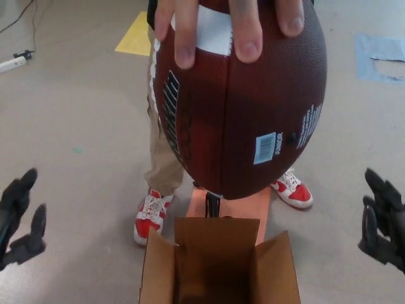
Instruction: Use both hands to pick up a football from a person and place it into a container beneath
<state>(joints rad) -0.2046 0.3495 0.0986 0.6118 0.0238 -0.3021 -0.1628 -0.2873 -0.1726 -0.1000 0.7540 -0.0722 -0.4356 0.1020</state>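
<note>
- Sitting at the bottom centre of the frame, the cardboard box is standing with its flaps open and its dark inside showing nothing in it.
- Hovering at the lower left edge, the left hand is holding nothing, its fingers spread apart and well clear of the ball.
- Mirroring it at the lower right edge, the right hand is also showing its fingers apart and is gripping nothing.
- Lying just behind the box, an orange board is resting on the floor with a small black upright piece in front of it; what that piece is cannot be told.
- Standing beyond that, a person is showing tan trousers and red-and-white shoes.
- Filling the upper centre, the football is hanging point-down directly above the box, and the person's hand is gripping it from the top.
- Judging progress, nothing of the task is done yet: the ball is in the person's grasp, neither robot hand is touching it, and the take, the lowering and the release into the box all remain.
- Carrying a white barcode sticker, a white panel near the top and white printing along both sides, the ball is showing lettering too small to read.
</note>
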